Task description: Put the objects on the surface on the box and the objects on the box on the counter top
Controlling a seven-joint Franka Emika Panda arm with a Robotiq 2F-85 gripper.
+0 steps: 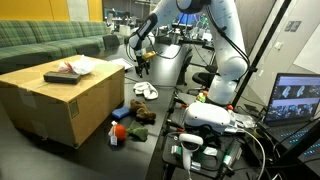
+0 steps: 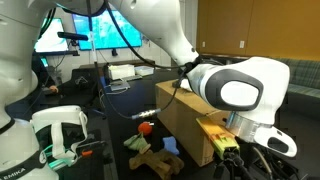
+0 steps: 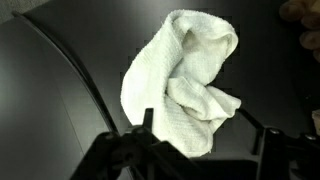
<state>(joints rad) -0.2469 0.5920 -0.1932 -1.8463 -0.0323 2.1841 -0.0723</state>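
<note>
a: looked for the gripper (image 3: 197, 128) yet?
b: found it at the bottom edge of the wrist view, jaws spread wide and clamped on nothing. hung above the cloth, clear of it, near the upper middle of an exterior view.
a: and the cloth?
b: a white towel (image 3: 185, 80), crumpled, filling the middle of the wrist view. lay on the dark counter top (image 3: 40, 130), lower end reaching down between the two fingers (image 3: 148, 130). contact with them: none.
a: noticed the box (image 1: 55, 100)?
b: sat at the left of an exterior view, big, brown cardboard, flat on the same dark top. carried a small pile (image 1: 70, 70) on its lid, black and white, too small to name.
a: anything else on the counter top?
b: spotted a loose cluster just right of the box and below the towel: a blue thing (image 1: 121, 112), an orange thing (image 1: 116, 130), a dark lump (image 1: 141, 128). all apart from the towel.
a: and the background?
b: made out a green couch (image 1: 50, 40) along the upper left and a laptop (image 1: 295, 100) with a lit screen at the right edge. saw a thin black cable (image 3: 80, 75) arcing over the counter top at the left of the wrist view.
</note>
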